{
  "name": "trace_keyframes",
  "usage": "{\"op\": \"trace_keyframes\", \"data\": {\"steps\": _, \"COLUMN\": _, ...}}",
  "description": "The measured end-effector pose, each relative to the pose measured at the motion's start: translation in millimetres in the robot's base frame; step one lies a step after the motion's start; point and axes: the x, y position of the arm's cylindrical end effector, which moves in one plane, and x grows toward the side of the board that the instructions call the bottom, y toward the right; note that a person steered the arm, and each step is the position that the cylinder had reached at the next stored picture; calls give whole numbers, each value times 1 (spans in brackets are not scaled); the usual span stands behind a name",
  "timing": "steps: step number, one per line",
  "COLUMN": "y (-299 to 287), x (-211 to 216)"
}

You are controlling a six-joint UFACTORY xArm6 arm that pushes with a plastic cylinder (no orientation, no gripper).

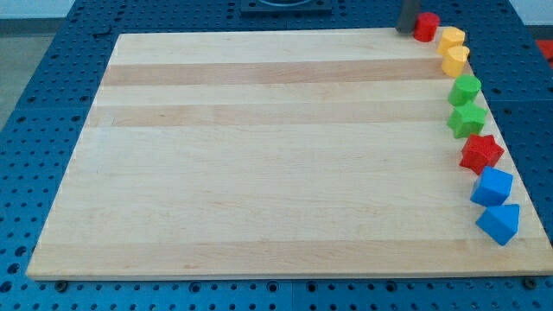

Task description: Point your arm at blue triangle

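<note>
- A wooden board [259, 155] is seen lying on a blue perforated table [52, 69]; most of its surface is bare, well to the view's left of my tip.
- My tip [406, 30] is seen at the view's top, at the board's far right corner, as the lower end of a dark rod cut off by the frame's upper edge. No jaws are carried by the rod, so nothing is clamped.
- A red cylinder [425, 26] is seen just to the view's right of my tip, touching it or nearly so; which cannot be told.
- Two yellow blocks [452, 38] [455, 59] are placed next, right of and slightly below my tip, close together.
- A green block [465, 89] and a green star-like block [467, 119] are found further down the right edge.
- A red star [480, 153] is seen below those.
- A blue block [492, 187] follows, its shape not clearly made out.
- The blue triangle [499, 223] is found last, at the view's lower right, well apart from my tip and the farthest block from it, just below the other blue block.
</note>
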Motion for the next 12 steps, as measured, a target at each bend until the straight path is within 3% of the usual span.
{"op": "trace_keyframes", "data": {"steps": 2, "y": 20, "x": 0}}
{"op": "trace_keyframes", "data": {"steps": 4, "y": -36, "x": 5}}
{"op": "trace_keyframes", "data": {"steps": 6, "y": -46, "x": 30}}
{"op": "trace_keyframes", "data": {"steps": 8, "y": -40, "x": 108}}
{"op": "trace_keyframes", "data": {"steps": 12, "y": -40, "x": 319}}
